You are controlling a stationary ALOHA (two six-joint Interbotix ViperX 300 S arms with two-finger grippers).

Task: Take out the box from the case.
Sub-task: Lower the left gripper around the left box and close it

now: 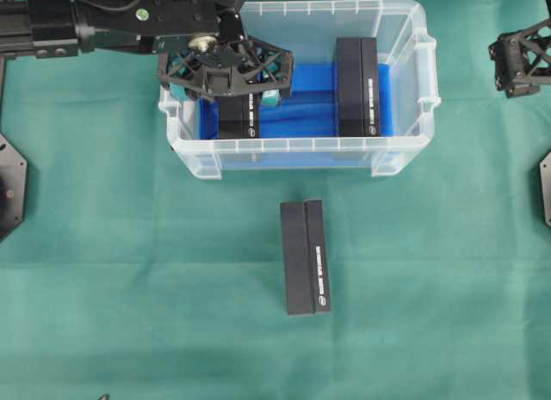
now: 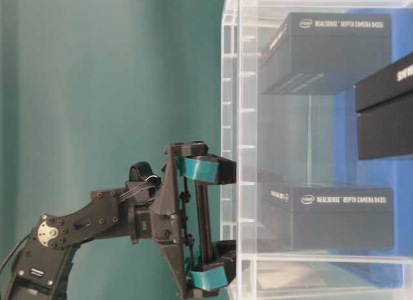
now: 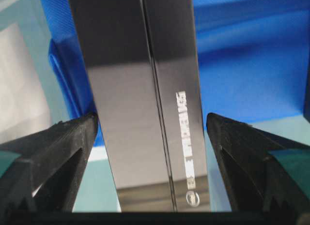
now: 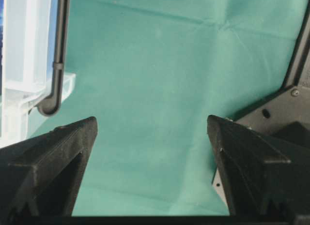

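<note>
Black box in the clear case sits between the left end effector's wide, untouching fingers; the right end effector gapes over green cloth.

In the table-level view, the black rectangular cardboard box at the upper right reads "REALSENSE DEPTH CAMERA D435i" in white beside a small oval logo; the lower black box carries the same line.
</note>
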